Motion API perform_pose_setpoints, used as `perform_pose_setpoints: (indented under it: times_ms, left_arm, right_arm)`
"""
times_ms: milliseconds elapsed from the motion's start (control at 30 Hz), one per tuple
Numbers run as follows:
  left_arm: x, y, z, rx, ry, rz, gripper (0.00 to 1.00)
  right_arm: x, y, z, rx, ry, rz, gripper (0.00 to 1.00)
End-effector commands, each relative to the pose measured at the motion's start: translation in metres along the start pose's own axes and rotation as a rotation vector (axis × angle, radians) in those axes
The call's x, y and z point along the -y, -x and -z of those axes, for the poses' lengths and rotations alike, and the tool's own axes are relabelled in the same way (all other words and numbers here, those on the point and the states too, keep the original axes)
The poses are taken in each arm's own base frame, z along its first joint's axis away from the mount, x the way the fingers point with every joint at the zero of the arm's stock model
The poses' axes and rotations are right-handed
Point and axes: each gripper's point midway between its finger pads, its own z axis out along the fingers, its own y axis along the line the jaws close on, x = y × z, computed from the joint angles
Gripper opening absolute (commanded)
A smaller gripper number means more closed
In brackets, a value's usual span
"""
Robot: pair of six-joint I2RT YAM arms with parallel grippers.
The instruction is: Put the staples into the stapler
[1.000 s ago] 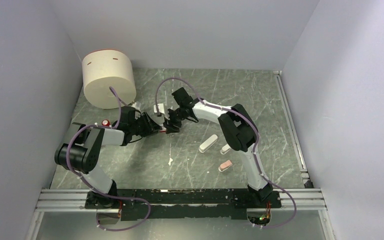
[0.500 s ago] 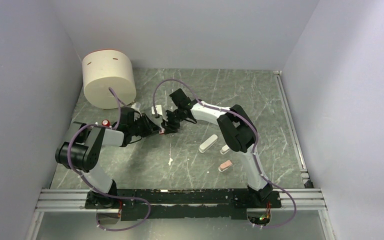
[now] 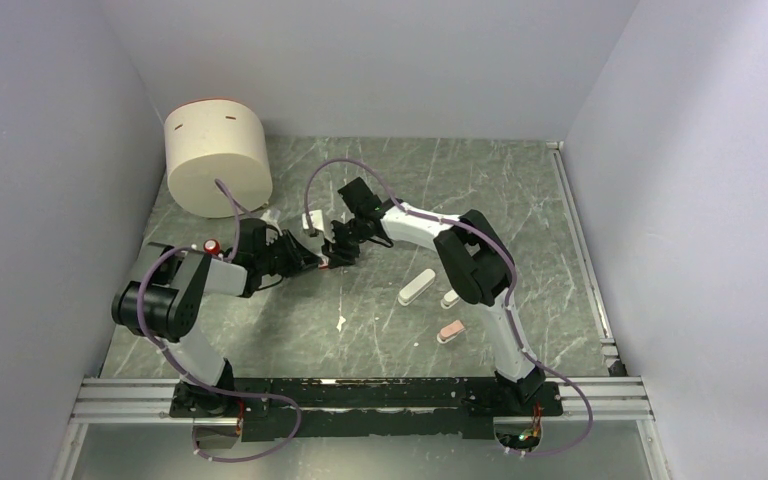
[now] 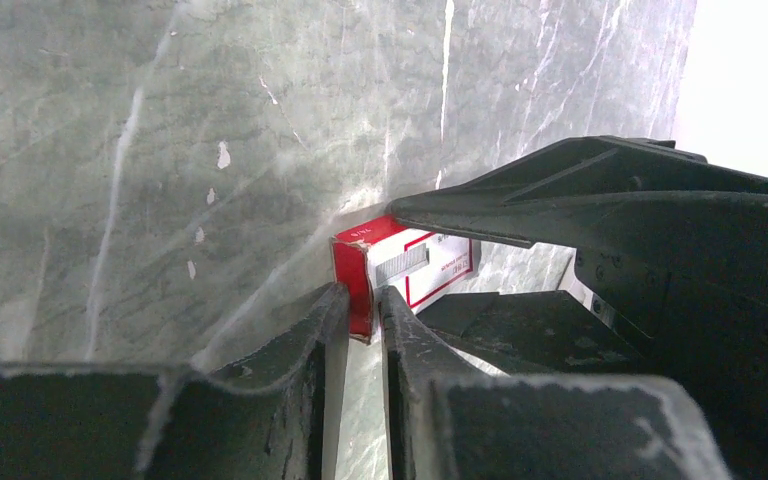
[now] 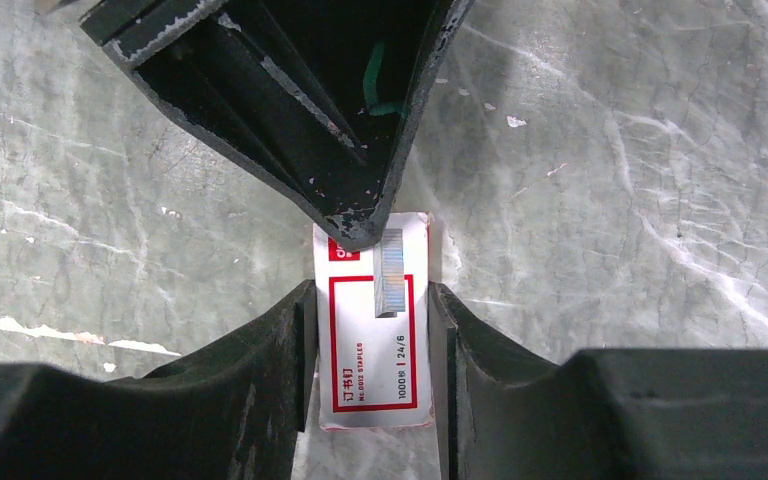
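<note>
The little red-and-white staples box (image 5: 375, 345) is held tilted just off the marble table, left of centre in the top view (image 3: 327, 260). Its lid shows a printed strip of staples; the staples themselves are hidden inside. My right gripper (image 5: 372, 305) is shut on the box's two long sides. My left gripper (image 4: 362, 300) comes from the opposite end and is shut on the box's red end flap (image 4: 352, 275). The slim white stapler (image 3: 416, 287) lies apart, to the right of both grippers.
A short white stubby piece (image 3: 450, 298) and a pink stubby piece (image 3: 451, 331) lie just right of the stapler. A large cream cylinder (image 3: 217, 158) stands at the back left. Grey walls close in three sides.
Both grippers have shifted slightly to the left together, with the box held between them. The stapler and stubby pieces have not moved.
</note>
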Motion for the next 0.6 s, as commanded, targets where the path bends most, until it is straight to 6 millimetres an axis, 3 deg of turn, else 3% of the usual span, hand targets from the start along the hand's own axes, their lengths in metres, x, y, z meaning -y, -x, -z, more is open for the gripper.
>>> perform_pose_setpoints:
  times_ms: [0,567]
  left_arm:
    - [0.023,-0.001,0.0,-0.017,-0.122,-0.018,0.22]
    - [0.029,-0.009,0.002,-0.038,-0.177,0.047,0.23]
  right_arm:
    - [-0.033,-0.03,-0.021,-0.096,0.069,-0.036,0.44]
    - [-0.041,-0.001,-0.03,0.013,0.082,-0.039,0.46]
